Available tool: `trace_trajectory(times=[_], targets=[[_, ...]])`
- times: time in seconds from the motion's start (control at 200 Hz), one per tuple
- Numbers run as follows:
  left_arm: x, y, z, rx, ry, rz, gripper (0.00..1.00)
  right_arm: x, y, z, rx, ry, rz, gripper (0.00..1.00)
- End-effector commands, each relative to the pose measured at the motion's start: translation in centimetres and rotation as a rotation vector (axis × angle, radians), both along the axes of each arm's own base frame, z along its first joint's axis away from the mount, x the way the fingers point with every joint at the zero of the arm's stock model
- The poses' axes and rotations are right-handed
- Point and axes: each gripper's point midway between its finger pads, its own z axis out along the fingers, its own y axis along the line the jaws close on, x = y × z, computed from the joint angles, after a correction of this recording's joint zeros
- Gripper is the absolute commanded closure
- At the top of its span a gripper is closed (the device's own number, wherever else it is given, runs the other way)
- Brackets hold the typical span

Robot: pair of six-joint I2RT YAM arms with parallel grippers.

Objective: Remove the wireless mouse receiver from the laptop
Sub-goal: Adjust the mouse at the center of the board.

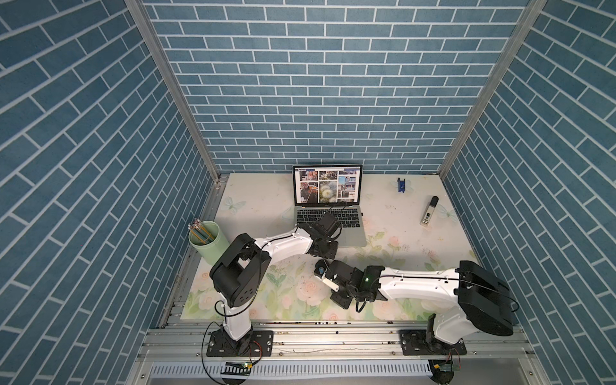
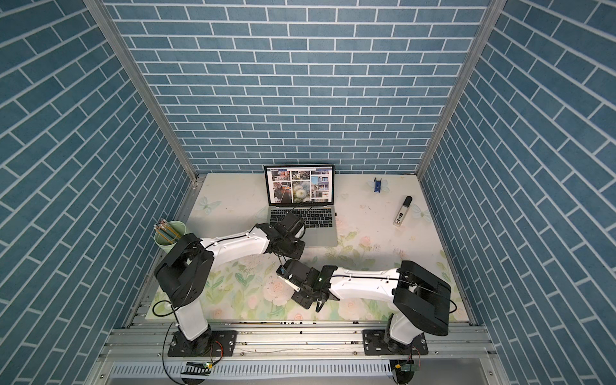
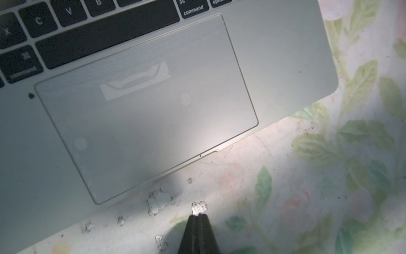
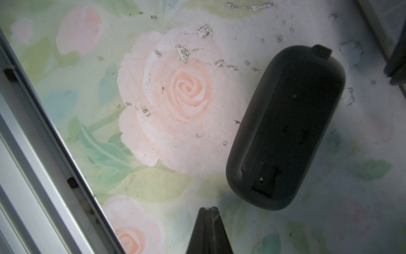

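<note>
We see the open silver laptop (image 1: 353,235). Just off its front edge, our left gripper (image 3: 198,216) has its jaws pressed together, empty. Further out from that edge, our right gripper (image 4: 208,209) is likewise closed and empty, near the black mouse (image 4: 285,127). The tiny wireless mouse receiver (image 2: 336,213) juts from the laptop's right side.

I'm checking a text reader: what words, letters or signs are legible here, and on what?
"command": on two laptop keys, one at each end of the space bar.
"X", "C", "V": laptop letter keys.
Keys cut off at the picture's edge: not fully readable.
Label on the white stick, laptop screen heading: too small to read.
</note>
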Motion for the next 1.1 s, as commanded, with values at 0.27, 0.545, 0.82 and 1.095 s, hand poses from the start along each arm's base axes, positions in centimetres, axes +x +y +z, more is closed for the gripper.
trace_trajectory(times=[0.27, 0.545, 0.82, 1.095], targets=[[-0.7, 0.6, -2.0, 0.020, 0.049, -0.017, 1.00, 0.8, 1.4, -1.5, -0.091, -0.087, 0.130, 1.00], [-1.3, 1.5, -2.5, 0.036, 0.066, -0.012, 1.00, 1.6, 0.7, -2.3, -0.137, -0.121, 0.098, 1.00], [-2.0, 2.4, -2.4, 0.043, 0.070, -0.004, 1.00, 2.6, -0.2, -2.9, -0.180, -0.161, 0.057, 1.00], [-1.9, 2.3, -2.2, 0.041, 0.068, -0.004, 1.00, 2.7, -0.6, -3.0, -0.187, -0.172, 0.044, 1.00]])
